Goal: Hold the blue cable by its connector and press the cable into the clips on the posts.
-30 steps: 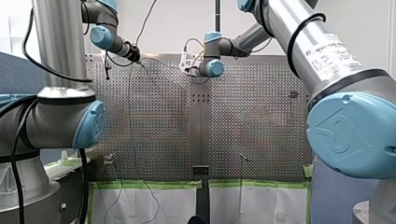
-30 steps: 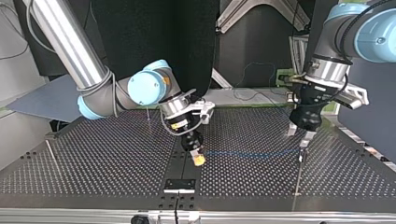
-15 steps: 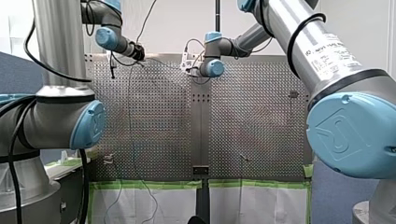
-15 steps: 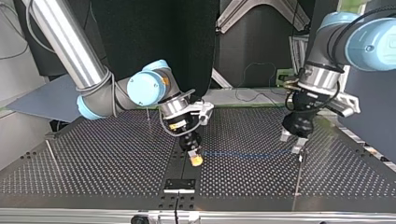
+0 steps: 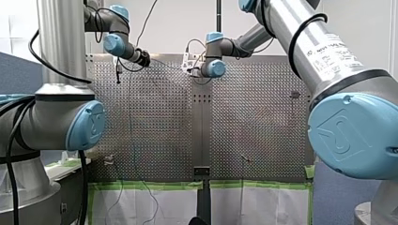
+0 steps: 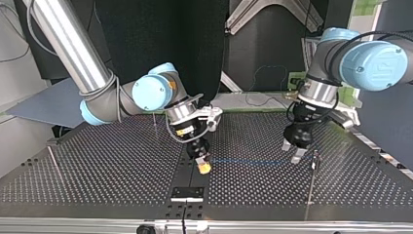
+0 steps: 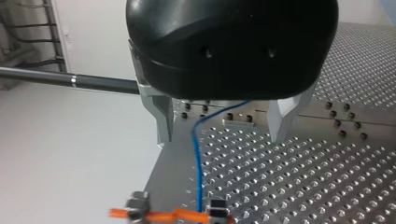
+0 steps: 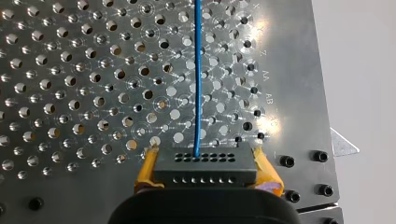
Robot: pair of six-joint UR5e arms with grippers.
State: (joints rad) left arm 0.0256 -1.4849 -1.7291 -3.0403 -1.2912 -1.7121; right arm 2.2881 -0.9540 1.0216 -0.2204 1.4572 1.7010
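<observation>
In the top view the thin blue cable [image 6: 253,161] stretches level above the perforated table from my right gripper [image 6: 204,165] to the top of a slim post [image 6: 315,158]. The right wrist view shows my right gripper [image 8: 205,175] with its yellow pads shut on the black connector [image 8: 205,163], the blue cable [image 8: 197,79] leading straight ahead. My left gripper [image 6: 292,152] hangs open just beside the post, over the cable. In the left wrist view its metal fingers [image 7: 161,116] stand wide apart with the blue cable [image 7: 196,154] running loose between them.
More slim posts stand on the table, one behind my right arm [image 6: 154,119] and one at the top view's left [image 6: 53,158]. A black bracket [image 6: 187,192] sits at the table's near middle edge. A dark rod [image 7: 70,80] lies beside my left gripper.
My left arm has swung towards the top view's left, from over the post to beside it along the cable, still open. My right gripper has barely moved.
</observation>
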